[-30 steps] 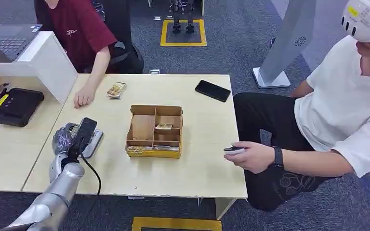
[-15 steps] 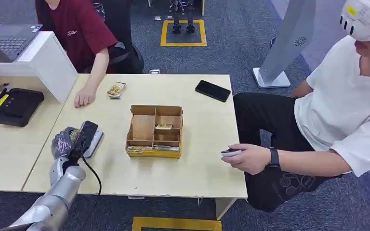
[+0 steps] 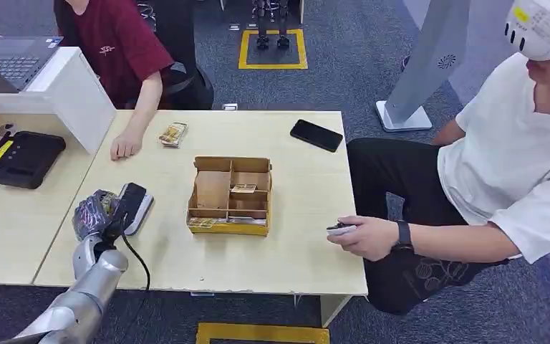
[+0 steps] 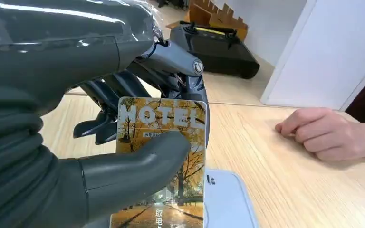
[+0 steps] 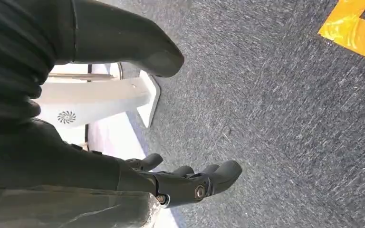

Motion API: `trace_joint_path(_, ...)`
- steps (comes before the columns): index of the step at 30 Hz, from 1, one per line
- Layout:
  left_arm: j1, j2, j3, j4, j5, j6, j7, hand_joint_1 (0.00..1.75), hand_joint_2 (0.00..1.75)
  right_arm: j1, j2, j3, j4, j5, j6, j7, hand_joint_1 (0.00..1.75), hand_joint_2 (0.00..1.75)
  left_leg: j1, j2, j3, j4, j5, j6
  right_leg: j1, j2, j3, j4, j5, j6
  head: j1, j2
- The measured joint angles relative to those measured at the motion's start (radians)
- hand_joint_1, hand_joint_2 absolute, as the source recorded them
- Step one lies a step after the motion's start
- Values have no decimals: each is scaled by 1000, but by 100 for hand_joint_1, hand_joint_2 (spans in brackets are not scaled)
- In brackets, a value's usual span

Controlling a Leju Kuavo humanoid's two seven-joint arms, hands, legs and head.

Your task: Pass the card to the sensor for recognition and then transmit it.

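- I take the box mid-table as my landmark; it is brown card, split into compartments, with a small card lying in one of the middle ones and more along its near edge
- Beyond the box and to its right lies a black phone; beyond it to the left sits a small stack of cards, just beside a person's hand resting on the table
- Right of the box, off the table edge, a seated person in white holds a small controller
- Far left of the box, on the next desk, I see a black device and a white partition with a laptop behind it
- Left of the box lies the sensor, a pale flat pad; my left hand hovers at its left edge, the wrist camera block over the pad
- The left hand pinches the card, thumb pressed across its face, dark fingers behind; the card stands upright, its lower end just above the sensor
- My right hand hangs over grey carpet, fingers loosely apart, holding nothing
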Motion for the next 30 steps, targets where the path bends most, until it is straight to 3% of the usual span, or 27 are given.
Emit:
trace_joint_path(24, 20, 6, 4, 36, -76, 24, 52, 175, 175, -1, 5, -17, 0, 10, -10, -13, 0, 175, 0, 0, 0, 0, 0, 0, 0, 0, 0, 0, 0, 0, 0, 0)
trace_joint_path(30, 21, 4, 37, 37, -35, 18, -41, 175, 175, -1, 5, -23, 0, 17, -11, -13, 0, 175, 0, 0, 0, 0, 0, 0, 0, 0, 0, 0, 0, 0, 0, 0)
